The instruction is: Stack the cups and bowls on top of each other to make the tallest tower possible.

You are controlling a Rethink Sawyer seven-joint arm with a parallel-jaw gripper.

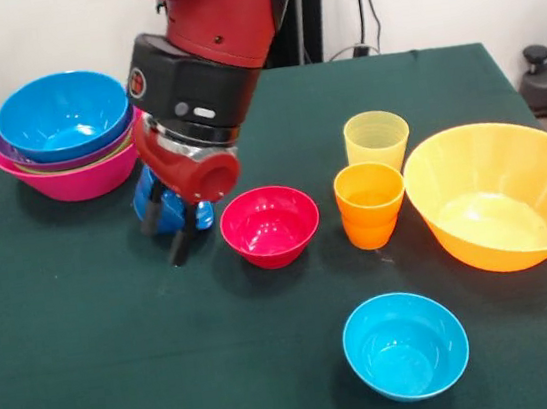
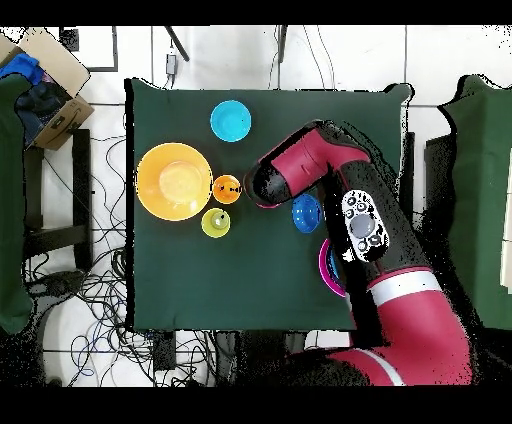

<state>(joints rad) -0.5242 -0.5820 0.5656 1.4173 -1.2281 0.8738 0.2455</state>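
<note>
Front view shows the gripper (image 1: 179,235) low over the dark blue bowl (image 1: 144,203), its dark fingers down at that bowl; they do not clench it. Just beside sits one red bowl (image 1: 270,225). Two cups stand close together: the orange cup (image 1: 370,204) before the yellow cup (image 1: 377,140). One large orange bowl (image 1: 499,195) lies beside them, one cyan bowl (image 1: 406,344) nearer. The tower (image 1: 63,136) holds four nested bowls, pink at the base.
</note>
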